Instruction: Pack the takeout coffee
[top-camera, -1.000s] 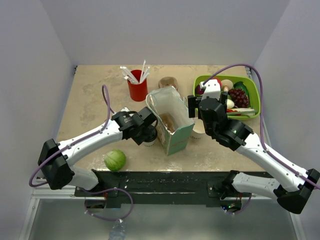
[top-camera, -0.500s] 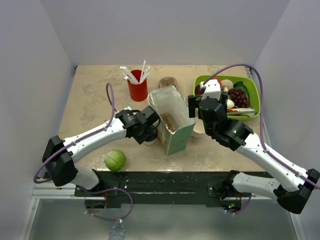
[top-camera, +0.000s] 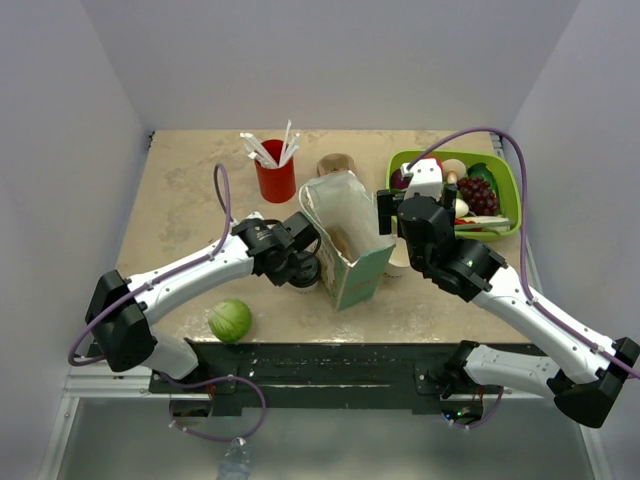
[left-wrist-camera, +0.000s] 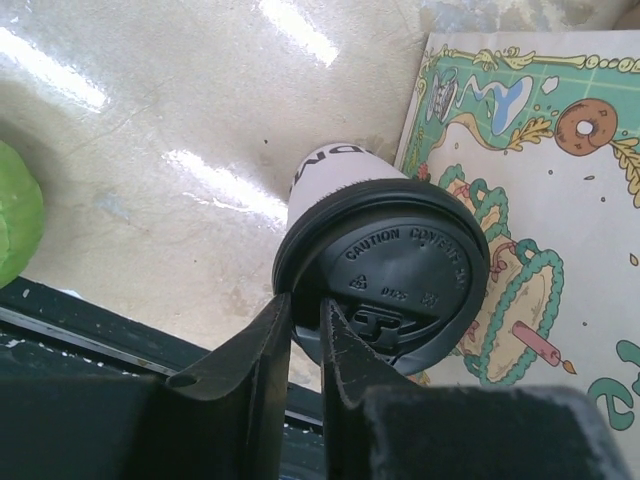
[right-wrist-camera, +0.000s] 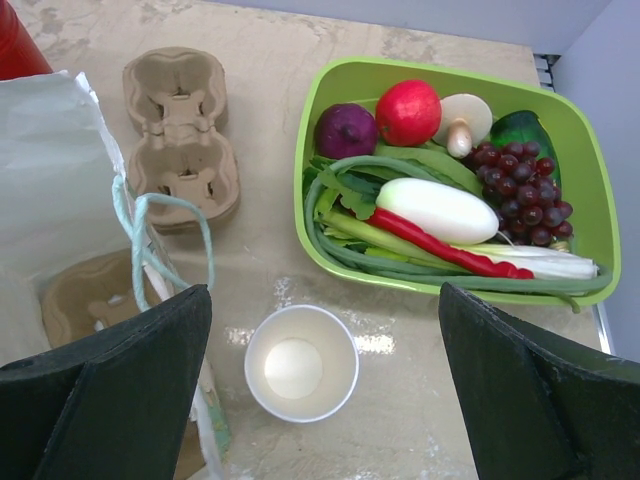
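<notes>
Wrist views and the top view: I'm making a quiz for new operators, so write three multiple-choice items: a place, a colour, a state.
1. The lid of the takeout coffee is: A white; B black; C red.
2. The lidless cup stands: A inside the paper bag; B on the table beside the bag; C on the takeout coffee.
3. The right gripper is: A open and empty; B shut on the lidless cup; C shut on the bag.
1 B, the left wrist view shows it black. 2 B, bare table lies under it, next to the bag. 3 A, its fingers stand wide apart, gripping nothing.
</notes>
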